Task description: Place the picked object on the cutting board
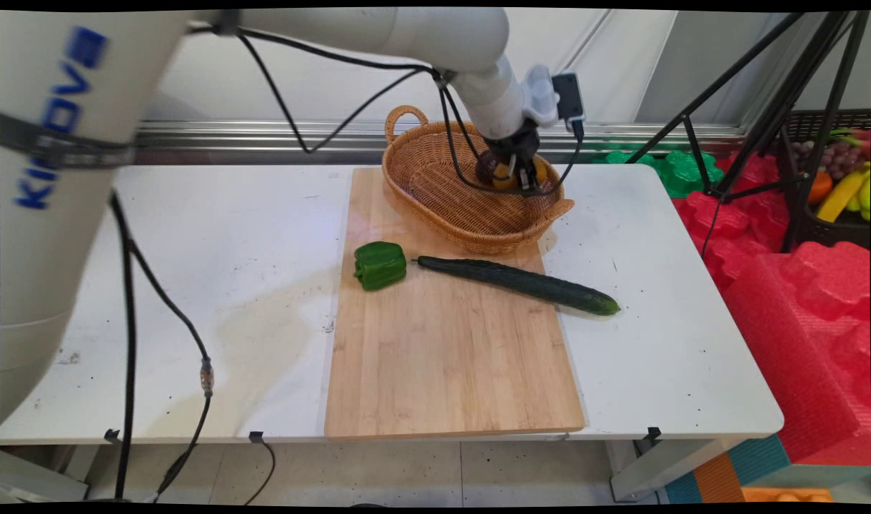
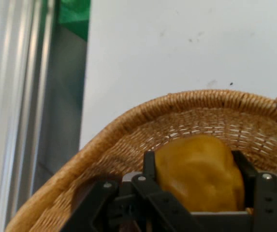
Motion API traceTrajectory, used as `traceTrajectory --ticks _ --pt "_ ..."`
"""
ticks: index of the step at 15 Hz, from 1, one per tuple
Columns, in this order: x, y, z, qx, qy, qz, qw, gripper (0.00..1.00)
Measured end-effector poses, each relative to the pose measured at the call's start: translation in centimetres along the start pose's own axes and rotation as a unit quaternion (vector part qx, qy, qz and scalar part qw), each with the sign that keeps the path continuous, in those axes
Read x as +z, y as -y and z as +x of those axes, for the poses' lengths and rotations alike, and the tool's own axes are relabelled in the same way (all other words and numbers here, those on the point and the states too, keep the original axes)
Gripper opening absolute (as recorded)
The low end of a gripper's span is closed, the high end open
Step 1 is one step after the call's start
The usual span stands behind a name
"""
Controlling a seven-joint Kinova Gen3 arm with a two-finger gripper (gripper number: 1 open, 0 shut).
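Note:
My gripper (image 1: 510,178) reaches down into the wicker basket (image 1: 478,232) at the far end of the wooden cutting board (image 1: 442,357). It is shut on a lumpy yellow-orange vegetable (image 1: 505,180). In the hand view the vegetable (image 2: 198,171) sits between the two black fingers (image 2: 150,162), just inside the basket's woven rim (image 2: 128,121). A green bell pepper (image 1: 380,265) lies on the board in front of the basket. To its right a long dark cucumber (image 1: 521,283) lies slantwise, its right end off the board on the table.
The white table (image 1: 193,285) extends on both sides of the board. Black cables (image 1: 132,300) hang from the arm at the left. Off the table's right side stand a black tripod (image 1: 749,107), red foam blocks (image 1: 799,307) and a crate of fruit (image 1: 835,178).

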Motion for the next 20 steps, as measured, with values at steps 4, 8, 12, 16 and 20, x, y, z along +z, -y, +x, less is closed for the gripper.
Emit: traceTrajectory --ticks 4,8,12,16,20 --pt "-6.7 -1.3 -0.1 -0.047 -0.020 0.017 0.9986 0.00" --pt "-13.1 -4.9 -1.8 -0.098 -0.021 0.010 0.9949 0.00" --pt "-17.2 -8.5 -3.7 -0.132 -0.012 -0.007 0.9911 0.00" --pt "-20.1 -12.3 -6.1 -0.162 0.003 -0.025 0.9865 0.00" --pt "-21.1 -15.5 -8.2 -0.184 0.015 -0.038 0.9821 0.00"
